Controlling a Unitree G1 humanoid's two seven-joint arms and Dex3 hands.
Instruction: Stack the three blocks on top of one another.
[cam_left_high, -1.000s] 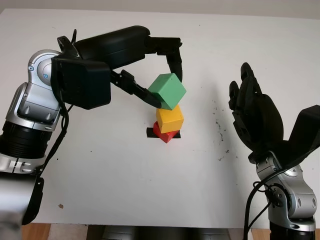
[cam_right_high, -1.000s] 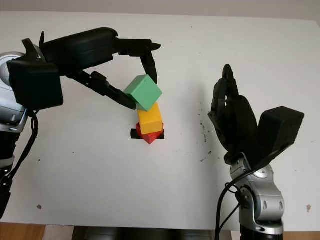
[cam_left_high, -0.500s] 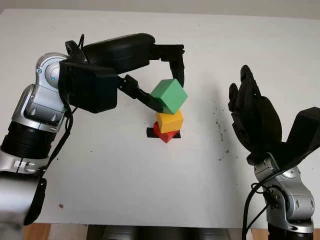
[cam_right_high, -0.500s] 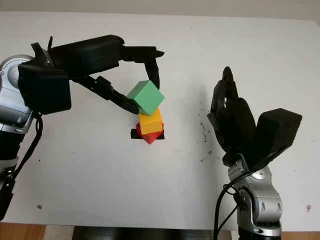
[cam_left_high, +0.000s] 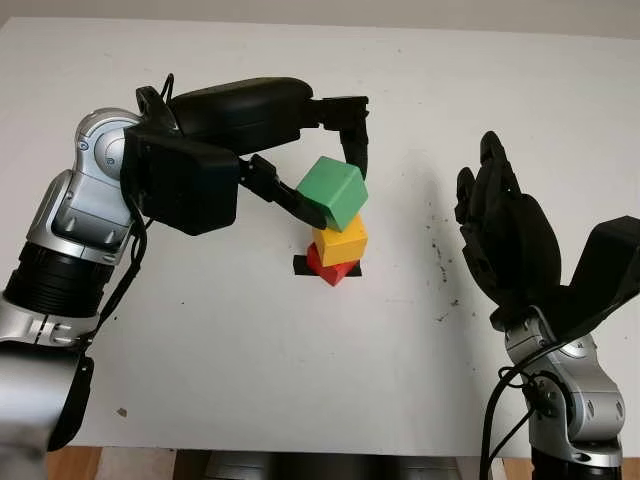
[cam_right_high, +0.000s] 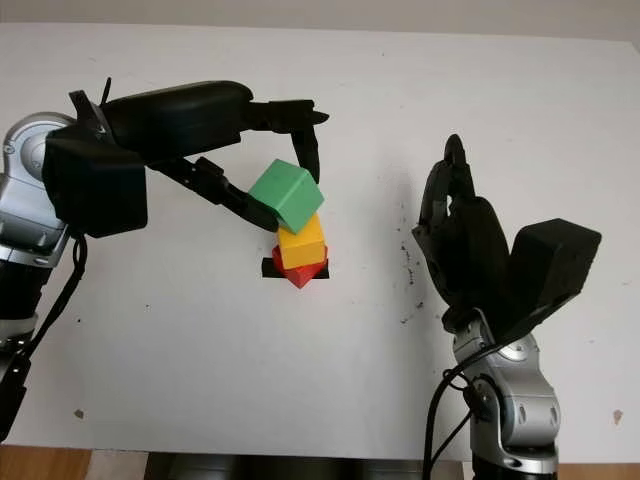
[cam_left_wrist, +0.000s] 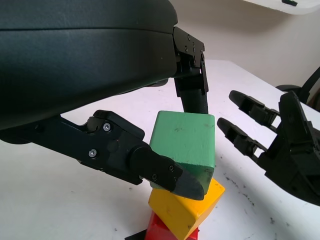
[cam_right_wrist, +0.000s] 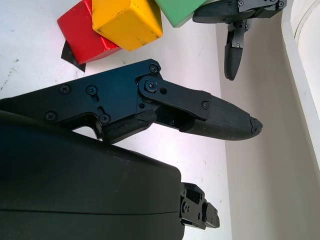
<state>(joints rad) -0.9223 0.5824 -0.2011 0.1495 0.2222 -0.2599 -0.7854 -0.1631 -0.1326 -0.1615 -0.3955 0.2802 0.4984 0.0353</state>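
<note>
The left hand (cam_left_high: 330, 170) grips the green block (cam_left_high: 333, 193) between its fingers, holding it tilted on top of the yellow block (cam_left_high: 340, 242), which sits on the red block (cam_left_high: 327, 268) over a black mark (cam_left_high: 301, 265) near the table's (cam_left_high: 220, 340) middle. It looks poised to settle the block square before release. The right hand (cam_left_high: 505, 235) hovers open to the right, well apart, likely to keep clear of the stack.

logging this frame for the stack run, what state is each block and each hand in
green wooden cube: tilted, gripped by the left hand, touching the yellow block's top
yellow wooden cube: sitting on the red block
red wooden cube: on the table, on a black tape mark
left black three-finger hand: shut on the green cube
right black three-finger hand: open, raised right of the stack
</note>
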